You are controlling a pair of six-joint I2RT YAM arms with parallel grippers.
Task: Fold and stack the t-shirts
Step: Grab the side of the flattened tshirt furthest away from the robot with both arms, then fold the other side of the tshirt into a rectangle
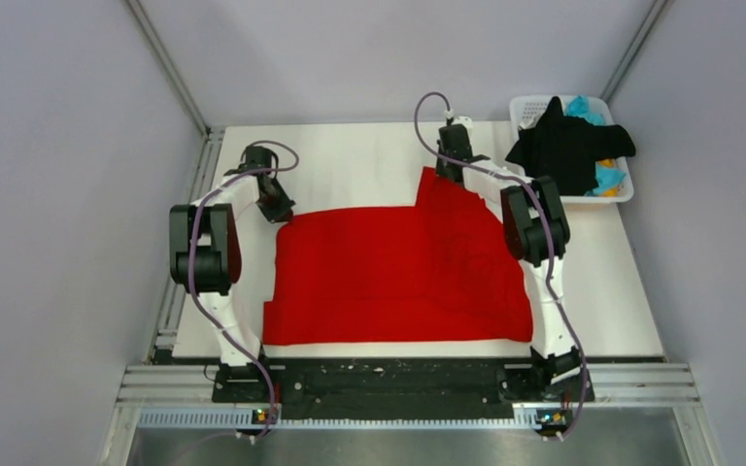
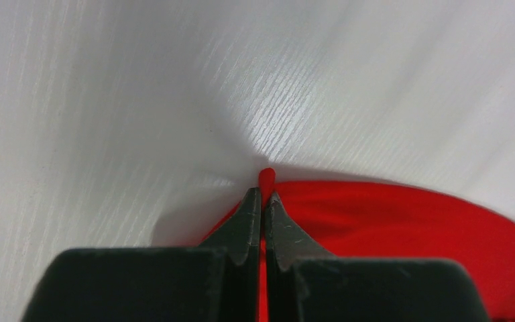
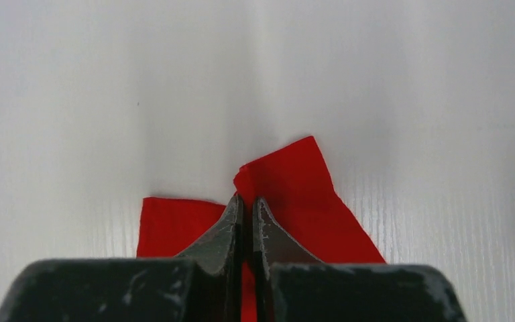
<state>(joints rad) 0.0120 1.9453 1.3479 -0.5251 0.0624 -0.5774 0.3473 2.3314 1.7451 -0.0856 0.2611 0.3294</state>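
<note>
Both arms are bent at the elbow and reach forward and down to the table [image 1: 369,146]. The left gripper [image 2: 263,194] points down at the far left corner of the red t-shirt [image 1: 398,272]. Its jaws are closed, and a small fold of red cloth sticks out just past the tips. The rest of the shirt spreads to the right of the jaws.

The right gripper [image 3: 246,201] is at the far right part of the shirt. Its jaws are also pressed together on a raised piece of red cloth, with cloth on both sides of them. Well to the right of it, a black t-shirt [image 1: 568,146] hangs over the white basket [image 1: 622,197].
</note>
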